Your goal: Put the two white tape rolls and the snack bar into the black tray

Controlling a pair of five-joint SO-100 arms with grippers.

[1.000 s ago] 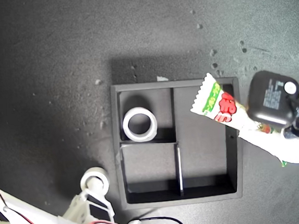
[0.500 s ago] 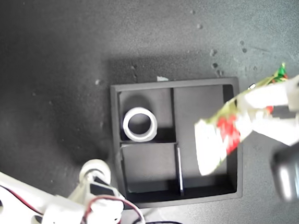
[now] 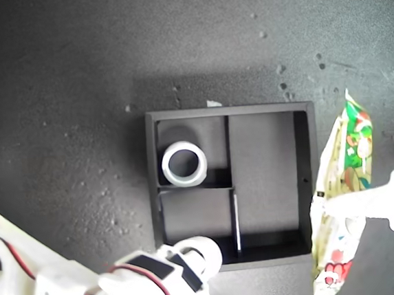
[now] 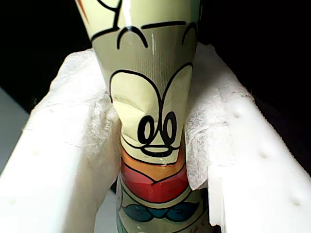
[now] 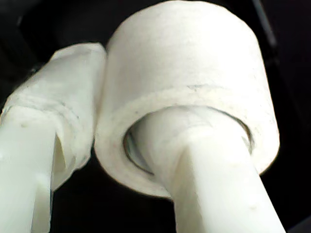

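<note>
Both grippers loaded. Exterior view: my first gripper (image 3: 330, 208) is clamped on the snack bar (image 3: 343, 197), which hangs lengthwise just outside the tray's (image 3: 228, 111) wall on the exterior view's right, one end up near that wall's far corner, the other past the tray's near corner. Not in the tray yet. My second gripper (image 3: 193, 262) carries one tape roll (image 3: 201, 254) at the tray's near wall, over the small near compartment's edge. The other tape roll (image 3: 184, 164) already sits flat in the small far compartment. The long compartment holds nothing.

First wrist view: padded fingers (image 4: 73, 160) pinch the snack bar (image 4: 150, 126) across its narrow width, wrapper creased at the pinch. Judgement: light, soft, glossy film, so it will flop and may slide; a mid-length grip across the width looks right, and the ends will droop. It probably fits only the long compartment, aligned with it.

Second wrist view: one finger (image 5: 209, 170) goes through the tape roll's (image 5: 189, 82) centre hole, the padded finger (image 5: 53, 121) presses the outside wall. Judgement: the roll is light and fairly stiff; the wall pinch is secure, though it may hang on the inner finger on release.
</note>
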